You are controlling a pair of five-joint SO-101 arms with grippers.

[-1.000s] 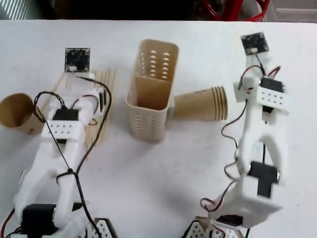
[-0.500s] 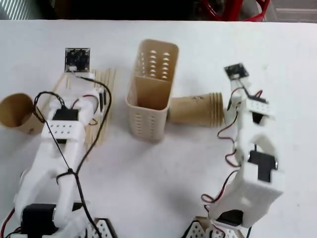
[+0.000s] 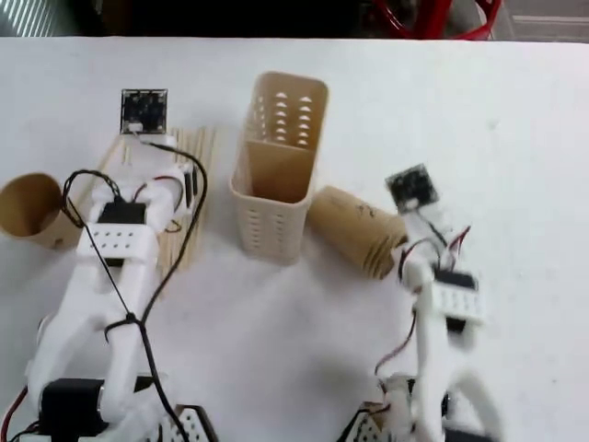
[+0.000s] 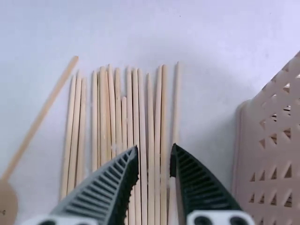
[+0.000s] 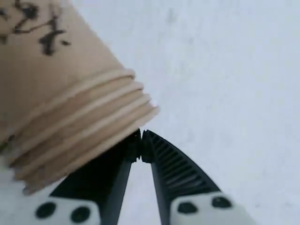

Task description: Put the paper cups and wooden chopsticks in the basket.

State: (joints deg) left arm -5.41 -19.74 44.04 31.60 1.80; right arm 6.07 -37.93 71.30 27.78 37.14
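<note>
The paper cups [image 3: 354, 230] lie sideways, base at the basket [image 3: 271, 226], rim beside the closed right claw [image 5: 140, 140]; left claw [image 4: 153, 157] open over chopsticks [image 4: 122, 108].

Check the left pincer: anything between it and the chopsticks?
Nothing visible. The left pincer hangs open directly over the row of chopsticks, and the basket stands off to one side, not in the path.

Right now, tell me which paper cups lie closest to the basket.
The nested stack on its side just right of the basket, rims by the right gripper. The single cup lies far left, beyond the chopsticks.
</note>
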